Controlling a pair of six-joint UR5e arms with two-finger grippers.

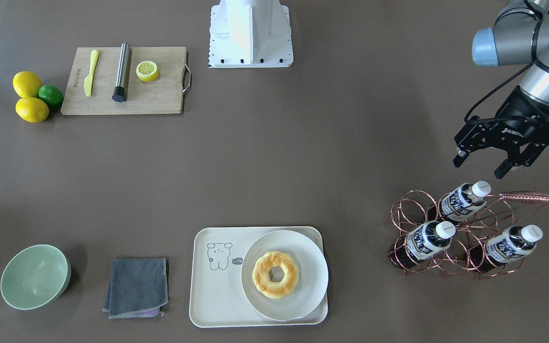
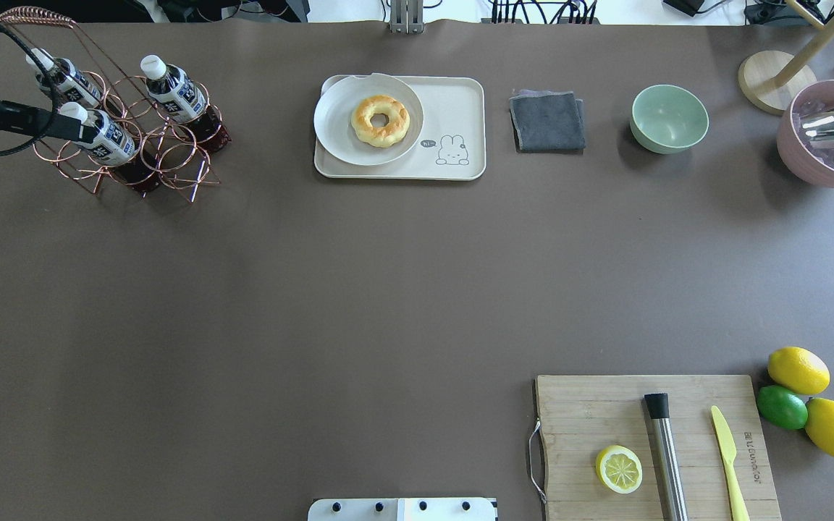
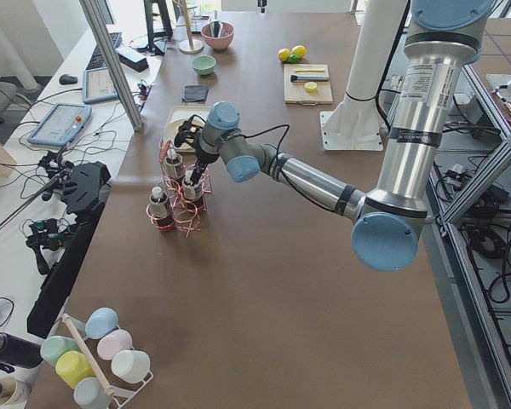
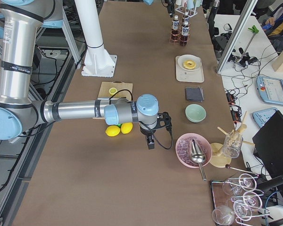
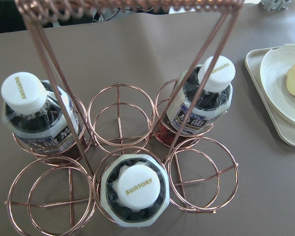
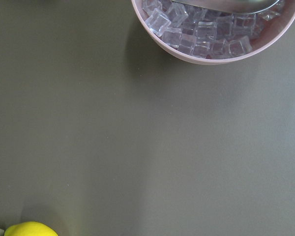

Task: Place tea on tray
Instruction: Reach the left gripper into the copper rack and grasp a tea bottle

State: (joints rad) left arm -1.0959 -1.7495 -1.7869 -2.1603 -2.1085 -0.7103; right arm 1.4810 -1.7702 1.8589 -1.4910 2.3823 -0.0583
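Three tea bottles with white caps stand in a copper wire rack [image 1: 451,257]. They are one in the middle [image 1: 429,240] of the robot's side and two at the corners of the outer side [image 1: 513,244]. They also show in the left wrist view, the nearest [image 5: 135,189] straight below the camera. My left gripper [image 1: 479,166] is open and empty and hovers just above the rack, on the robot's side of it. The cream tray [image 1: 217,295] with the bear drawing holds a round plate [image 1: 312,276] with a doughnut [image 1: 275,274]. My right gripper [image 4: 151,139] shows only in the exterior right view, and it is open and empty.
A wooden cutting board [image 1: 160,95] carries a yellow knife, a steel rod and a lemon half. Two lemons and a lime [image 1: 50,94] lie beside it. A green bowl [image 1: 35,276] and a grey cloth [image 1: 136,286] sit beside the tray. A pink bowl of ice [image 2: 826,134] stands near the right arm.
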